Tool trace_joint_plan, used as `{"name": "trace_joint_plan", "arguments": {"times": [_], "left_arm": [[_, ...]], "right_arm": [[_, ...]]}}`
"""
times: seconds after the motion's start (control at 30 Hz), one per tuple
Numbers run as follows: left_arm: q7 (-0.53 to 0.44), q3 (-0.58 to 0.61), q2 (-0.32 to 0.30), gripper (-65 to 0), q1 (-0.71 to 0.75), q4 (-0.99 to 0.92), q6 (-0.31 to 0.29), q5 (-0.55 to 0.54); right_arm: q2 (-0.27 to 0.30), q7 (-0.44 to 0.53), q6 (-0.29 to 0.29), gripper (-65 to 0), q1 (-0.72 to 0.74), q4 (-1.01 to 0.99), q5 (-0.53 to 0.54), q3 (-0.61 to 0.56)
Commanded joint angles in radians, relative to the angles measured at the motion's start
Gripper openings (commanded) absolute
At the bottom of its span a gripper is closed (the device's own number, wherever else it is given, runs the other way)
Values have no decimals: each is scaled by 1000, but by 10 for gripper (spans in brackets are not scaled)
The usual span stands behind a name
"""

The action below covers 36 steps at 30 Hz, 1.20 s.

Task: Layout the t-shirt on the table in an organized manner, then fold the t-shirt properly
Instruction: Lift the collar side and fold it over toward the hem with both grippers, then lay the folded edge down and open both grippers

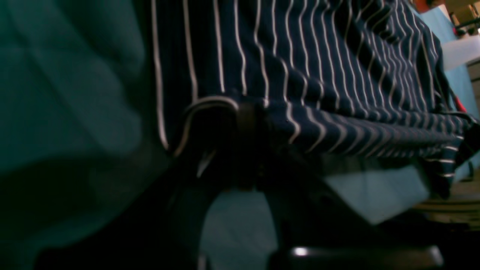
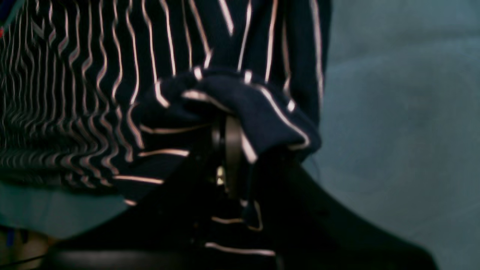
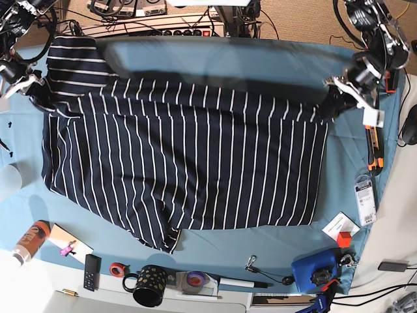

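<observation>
Left gripper point(image 1: 245, 123), seen from its wrist camera, is closed on a bunched fold of the t-shirt point(image 1: 318, 75); the fingers are dark and blurred, cloth hiding their tips. Teal counter point(image 1: 67, 93) fills the left side.

Right gripper point(image 2: 228, 142), in its own wrist view, is likewise clamped on a wad of striped fabric, which drapes over the fingertips; lower shapes are too dark to read.

From the base view the t-shirt point(image 3: 189, 163) lies spread across the counter point(image 3: 352, 195), its far corners lifted by the left gripper point(image 3: 342, 88) at right and the right gripper point(image 3: 29, 85) at left. A black mug point(image 3: 148, 285) stands at the near edge, contents unclear.
</observation>
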Motion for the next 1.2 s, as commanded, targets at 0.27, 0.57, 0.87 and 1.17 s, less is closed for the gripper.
{"name": "trace_joint_plan", "arguments": {"times": [0.27, 0.57, 0.87, 1.17], "left_arm": [[-48, -3, -60, -650, -62, 17, 0, 56], [-90, 20, -127, -650, -62, 17, 0, 56], [-201, 220, -127, -650, -145, 14, 74, 329], [-246, 250, -127, -650, -235, -11, 105, 455]], "right_arm": [[26, 76, 1, -650, 42, 12, -37, -71], [26, 152, 1, -650, 42, 12, -111, -166], [26, 306, 1, -650, 48, 12, -250, -166], [26, 406, 1, -650, 168, -42, -397, -171]]}}
